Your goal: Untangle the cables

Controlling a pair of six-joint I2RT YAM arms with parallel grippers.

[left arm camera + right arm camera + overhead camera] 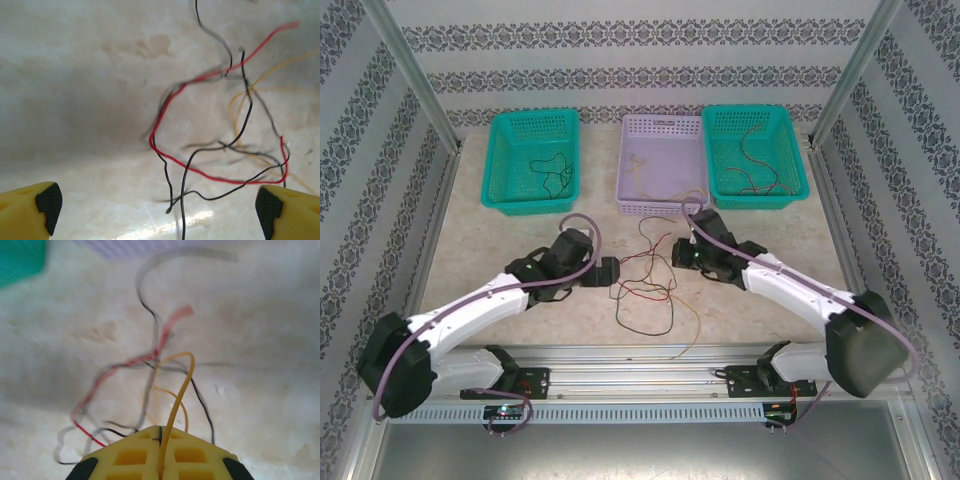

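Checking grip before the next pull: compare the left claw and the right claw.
The left claw is wide open; the right claw is shut. The left claw holds nothing; the right claw pinches a yellow wire. Both have yellow fingers and point at the tangle.

Tangled cables (151,141) lie ahead; end effector (159,210) spread wide.

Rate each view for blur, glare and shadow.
Top external: sharp, evenly lit, the cables crisp. Left wrist: the red cable smears into ghost doubles, glare streaks the table, shadow dims the left. Right wrist: the yellow cable is clear near the lens, the rest blur, the green basket is defocused.
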